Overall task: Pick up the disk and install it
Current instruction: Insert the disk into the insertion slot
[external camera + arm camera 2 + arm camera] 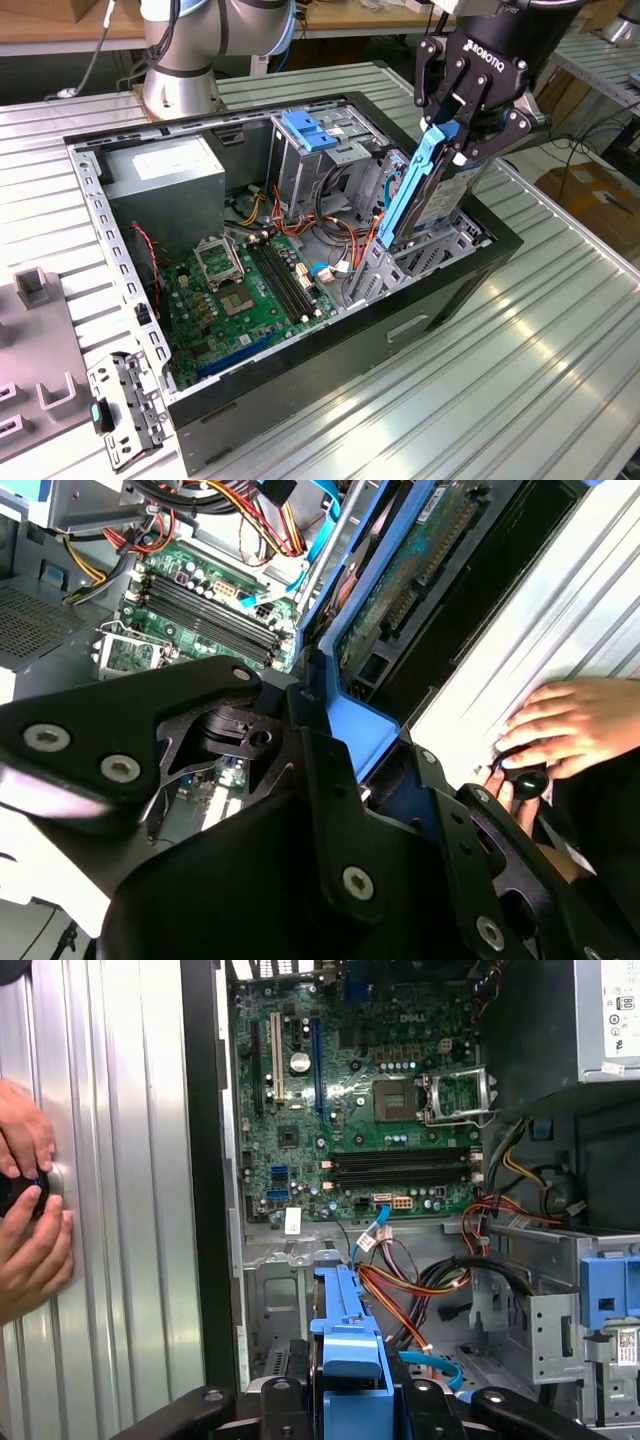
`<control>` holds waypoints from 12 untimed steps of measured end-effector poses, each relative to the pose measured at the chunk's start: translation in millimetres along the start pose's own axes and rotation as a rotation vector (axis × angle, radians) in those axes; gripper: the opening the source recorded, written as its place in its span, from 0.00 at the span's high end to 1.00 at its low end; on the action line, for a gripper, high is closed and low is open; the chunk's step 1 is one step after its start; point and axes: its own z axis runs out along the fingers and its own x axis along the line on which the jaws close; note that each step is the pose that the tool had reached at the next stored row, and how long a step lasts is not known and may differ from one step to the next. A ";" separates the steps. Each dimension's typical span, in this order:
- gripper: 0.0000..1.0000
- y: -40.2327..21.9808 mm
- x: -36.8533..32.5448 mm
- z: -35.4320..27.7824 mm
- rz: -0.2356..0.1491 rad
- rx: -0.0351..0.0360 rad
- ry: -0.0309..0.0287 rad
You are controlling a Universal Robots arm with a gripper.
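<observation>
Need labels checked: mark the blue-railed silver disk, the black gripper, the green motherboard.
blue-railed silver disk [409, 192], exterior view, blue rail.
black gripper [468, 133], exterior view, between fingertips.
green motherboard [210, 310], exterior view, board surface.

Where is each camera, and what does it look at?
Exterior view: off the arm, looking down into the open black computer case; the black tool grips the blue-railed silver disk.
Second wrist view: on the wrist, looking past the tool along the disk into the case.
First wrist view: on the wrist, looking over tool and disk at the green motherboard.
Both wrist views share the motherboard and a person's hand.
</observation>
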 end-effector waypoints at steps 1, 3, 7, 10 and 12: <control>0.63 0.0 0.0 0.5 0.000 0.0000 0.0001; 0.63 0.0 0.0 1.5 0.000 0.0000 0.0000; 0.63 0.0 0.0 2.1 0.000 0.0000 0.0001; 0.63 0.0 0.0 3.1 0.000 0.0000 -0.0001; 0.63 0.1 0.0 3.7 -0.002 0.0000 -0.0001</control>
